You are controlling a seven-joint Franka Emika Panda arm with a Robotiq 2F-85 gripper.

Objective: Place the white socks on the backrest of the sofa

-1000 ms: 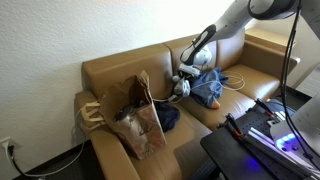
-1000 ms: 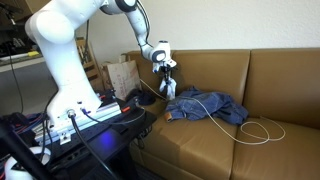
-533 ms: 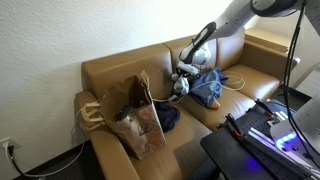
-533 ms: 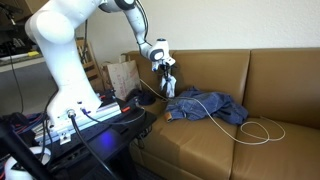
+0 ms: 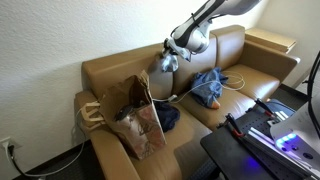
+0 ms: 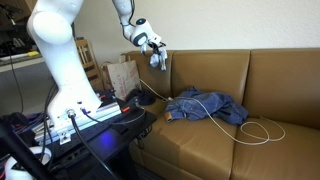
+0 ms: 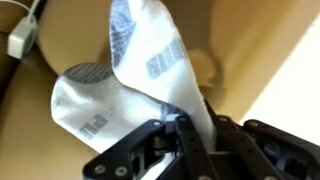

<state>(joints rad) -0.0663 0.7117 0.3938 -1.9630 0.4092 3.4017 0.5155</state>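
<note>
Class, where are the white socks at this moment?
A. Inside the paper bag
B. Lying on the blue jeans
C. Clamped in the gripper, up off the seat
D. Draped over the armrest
C: the wrist view shows the gripper shut on the white socks, and in an exterior view they hang in the air by the sofa backrest.

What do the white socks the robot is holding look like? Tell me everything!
The white socks look like soft knit cloth, with grey toe patches and grey lettering. The end effector pinches them at one end, so they dangle in the air, up near the top of the brown sofa's backrest.
</note>
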